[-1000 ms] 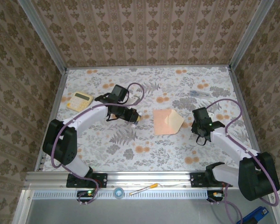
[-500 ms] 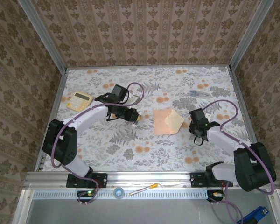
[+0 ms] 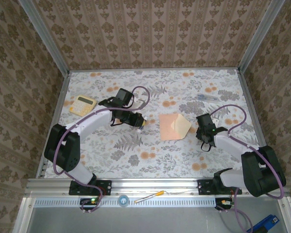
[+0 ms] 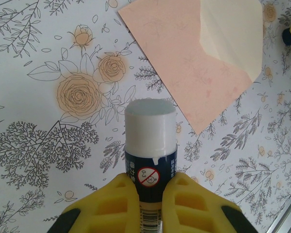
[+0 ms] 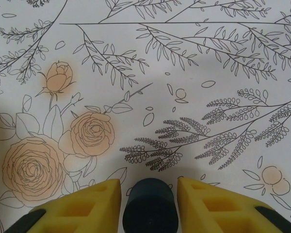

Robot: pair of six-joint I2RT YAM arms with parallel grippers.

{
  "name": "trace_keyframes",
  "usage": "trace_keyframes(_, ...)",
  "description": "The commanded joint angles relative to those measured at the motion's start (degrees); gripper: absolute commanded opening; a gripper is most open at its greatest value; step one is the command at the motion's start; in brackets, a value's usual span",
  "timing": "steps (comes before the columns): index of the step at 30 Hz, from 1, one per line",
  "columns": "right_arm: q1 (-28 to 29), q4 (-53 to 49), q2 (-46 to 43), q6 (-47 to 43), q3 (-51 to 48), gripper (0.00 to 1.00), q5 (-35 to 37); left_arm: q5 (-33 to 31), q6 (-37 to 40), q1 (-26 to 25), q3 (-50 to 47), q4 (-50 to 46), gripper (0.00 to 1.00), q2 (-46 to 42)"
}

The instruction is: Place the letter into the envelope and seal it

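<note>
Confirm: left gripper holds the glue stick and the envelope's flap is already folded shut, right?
No. The left gripper does hold the glue stick, but the flap of the envelope lies open, pale inner face up, as the left wrist view shows.

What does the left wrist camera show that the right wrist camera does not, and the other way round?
Left wrist: the left gripper shut on a glue stick, and the envelope beyond it, flap open. Right wrist: the right gripper, open, with a dark round cap between. Both: yellow fingers and the flowered table cover.
</note>
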Motion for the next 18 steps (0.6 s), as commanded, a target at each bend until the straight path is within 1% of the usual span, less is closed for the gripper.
trace_keyframes(1,0.32,0.36,-0.69,0.4,0.19,0.38,2.95,-0.25,-0.66,0.58,-0.37,0.57,0.08,-0.4)
trace_keyframes(4,0.38,-1.55,-2.45,-0.44,1.88,0.41,2.89,-0.51,-1.05,0.67,-0.01,0.68,0.08,-0.48)
trace_keyframes(8,0.31,-3.13,-6.3,-1.58,4.11,0.47,0.46,-0.09,-3.45,0.69,-0.19,2.59,0.07,-0.51)
trace_keyframes(10,0.36,-2.83,-8.6,-2.29,5.09,0.5,-2.45,-0.07,-4.95,0.74,-0.32,3.63,0.07,-0.68)
trace_keyframes(16,0.31,-4.17,-14.91,-2.55,9.68,0.53,-10.65,-1.84,-9.87,0.75,0.34,5.27,0.07,-1.69)
trace_keyframes(18,0.31,-2.62,-15.22,-1.52,10.68,0.53,-16.81,-2.84,-12.86,0.76,0.46,6.3,0.08,-2.02)
